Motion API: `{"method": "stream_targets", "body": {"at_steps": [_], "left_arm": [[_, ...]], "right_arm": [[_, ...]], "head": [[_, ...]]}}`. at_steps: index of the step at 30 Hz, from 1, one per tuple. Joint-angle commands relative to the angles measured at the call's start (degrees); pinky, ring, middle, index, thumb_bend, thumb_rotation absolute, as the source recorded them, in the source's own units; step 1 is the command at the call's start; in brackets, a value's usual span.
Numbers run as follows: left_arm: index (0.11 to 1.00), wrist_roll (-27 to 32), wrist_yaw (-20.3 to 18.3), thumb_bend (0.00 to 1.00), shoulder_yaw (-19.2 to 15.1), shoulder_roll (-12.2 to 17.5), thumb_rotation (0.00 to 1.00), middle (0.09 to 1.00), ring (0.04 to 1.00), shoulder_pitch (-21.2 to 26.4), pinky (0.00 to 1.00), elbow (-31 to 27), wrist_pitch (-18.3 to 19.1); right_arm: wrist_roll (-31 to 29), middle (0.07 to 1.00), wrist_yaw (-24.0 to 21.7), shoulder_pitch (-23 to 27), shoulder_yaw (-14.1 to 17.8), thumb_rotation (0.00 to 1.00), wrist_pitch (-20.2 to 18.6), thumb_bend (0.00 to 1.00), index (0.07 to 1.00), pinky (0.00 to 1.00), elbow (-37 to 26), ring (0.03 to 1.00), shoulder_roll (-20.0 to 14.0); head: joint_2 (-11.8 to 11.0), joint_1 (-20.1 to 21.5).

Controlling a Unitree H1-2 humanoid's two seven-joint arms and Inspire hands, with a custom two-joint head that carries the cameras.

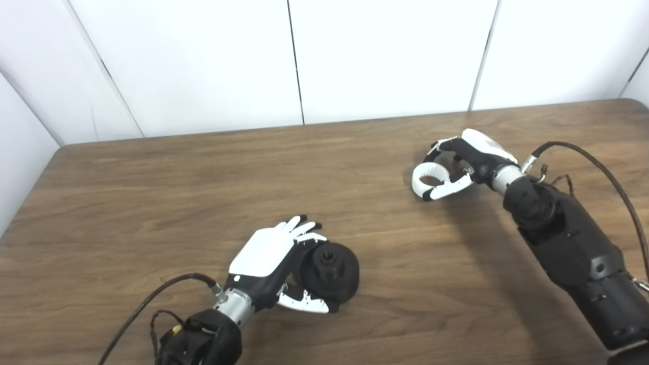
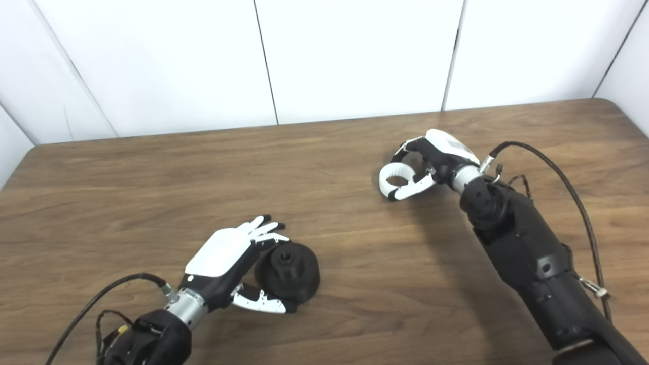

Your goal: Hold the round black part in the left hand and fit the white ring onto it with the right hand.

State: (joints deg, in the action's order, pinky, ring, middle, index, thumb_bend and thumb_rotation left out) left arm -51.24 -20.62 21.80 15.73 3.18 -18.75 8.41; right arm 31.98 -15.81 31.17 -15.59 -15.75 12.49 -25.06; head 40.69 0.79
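On the table, near front edge: round black part point(image 1: 329, 271) lies on the wooden table point(image 1: 152, 203), left of centre, well apart from the white ring point(image 1: 428, 178).
Black part, attitude: short, wide body; its axis tilts up and slightly toward the camera, with a raised central hub facing upward. No long axis to report.
Left hand point(image 1: 274, 263): cupped around the black part from its left side; fingers point(image 1: 299, 228) held close together, extended along the part's far edge; thumb point(image 1: 307, 303) curled beneath the near edge. Hand touches the part at thumb and fingers; whether the part is lifted cannot be told.
White ring, position: far right area of the table, opening facing upward, lying flat or nearly so.
Right hand point(image 1: 469, 159): curved around the ring; fingers point(image 1: 438, 148) arc over its far side, thumb point(image 1: 448, 188) lies along its near side, pinching the ring between them.
Ring and part: not joined.
View differences: right eye view shows the table's right rear corner and more of the right forearm point(image 2: 532, 263); left eye view shows the left side wall point(image 1: 20, 142) meeting the table. Hand postures read alike in both.
Cables: black cable point(image 1: 603, 172) loops from the right wrist; another point(image 1: 152, 299) trails from the left wrist.
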Motion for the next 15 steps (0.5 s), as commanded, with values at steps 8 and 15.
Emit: {"method": "stream_targets", "body": {"at_steps": [8, 15], "left_arm": [[0.688, -1.4, -0.8, 0.76, 0.2, 0.9, 0.38, 0.927, 0.989, -0.1, 0.96, 0.2, 0.1], [0.691, -1.3, -1.2, 0.76, 0.2, 0.9, 0.38, 0.929, 0.992, 0.0, 0.96, 0.4, 0.3]], "right_arm": [[0.2, 0.878, 0.4, 2.0, 1.0, 0.23, 0.0, 0.76, 0.627, 0.82, -5.0, 0.932, -0.5], [0.7, 0.88, -1.2, 1.9, 0.9, 0.25, -1.8, 0.75, 0.624, 0.83, -9.0, 0.936, -0.5]], "head": [[0.1, 0.1], [0.1, 0.1]]}}
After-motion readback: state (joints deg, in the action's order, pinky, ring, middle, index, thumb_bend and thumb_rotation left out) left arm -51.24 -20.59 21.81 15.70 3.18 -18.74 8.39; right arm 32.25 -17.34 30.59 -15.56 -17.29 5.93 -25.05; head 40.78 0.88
